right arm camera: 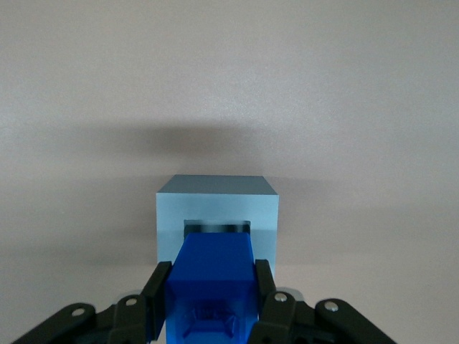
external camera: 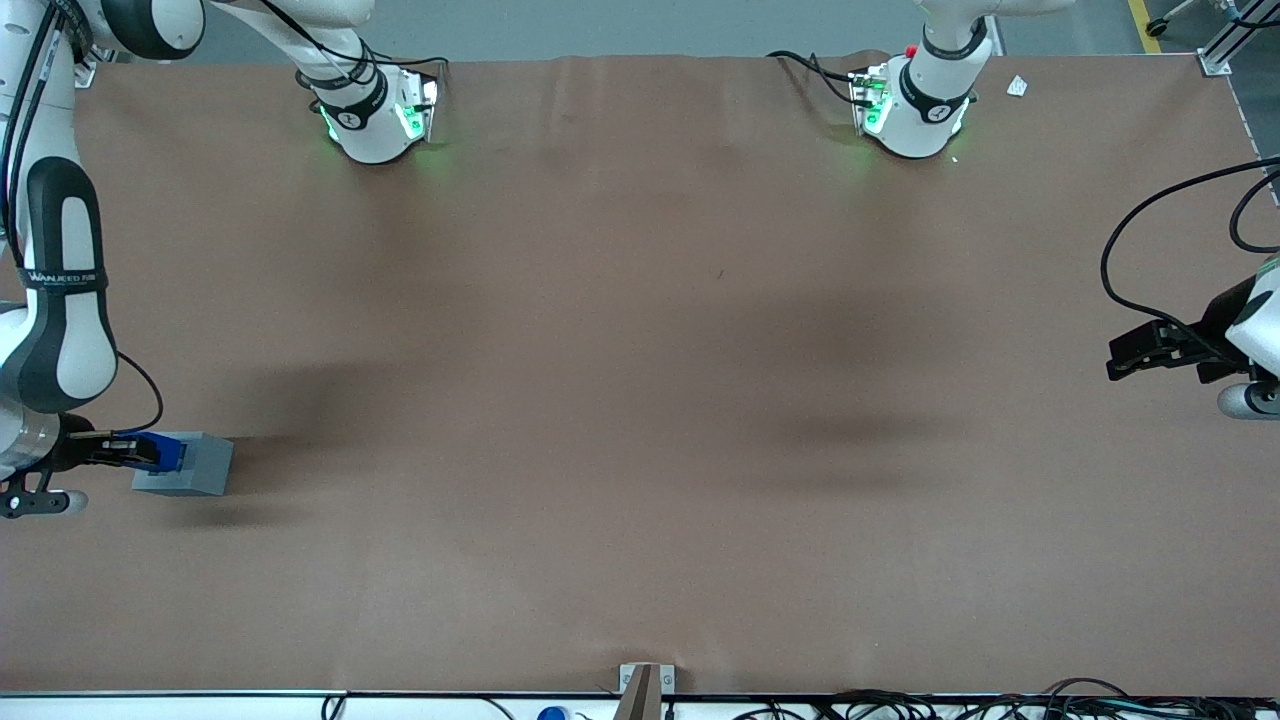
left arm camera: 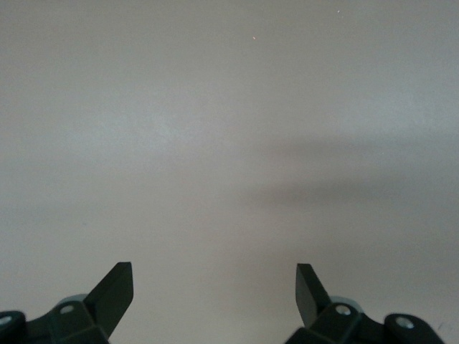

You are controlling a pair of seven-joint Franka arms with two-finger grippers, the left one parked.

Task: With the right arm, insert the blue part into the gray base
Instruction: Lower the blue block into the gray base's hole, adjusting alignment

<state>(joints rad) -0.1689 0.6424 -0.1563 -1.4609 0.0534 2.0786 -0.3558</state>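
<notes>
A brown table cover [external camera: 640, 400] is stretching over the whole work surface, and soft dark shadows [external camera: 850, 340] are lying on its middle. One more shadow [external camera: 290, 395] is falling on the cover near the gripper [external camera: 150, 452], at the working arm's end of the table. A small white scrap [external camera: 1017, 86] is lying near the parked arm's base. At the edge nearest the front camera a metal bracket [external camera: 645, 683] is sitting, with black cables [external camera: 900, 705] running beside it and a small blue round thing [external camera: 551, 714] showing there. A gray floor [external camera: 600, 25] with a yellow line [external camera: 1140, 20] is showing past the table.
</notes>
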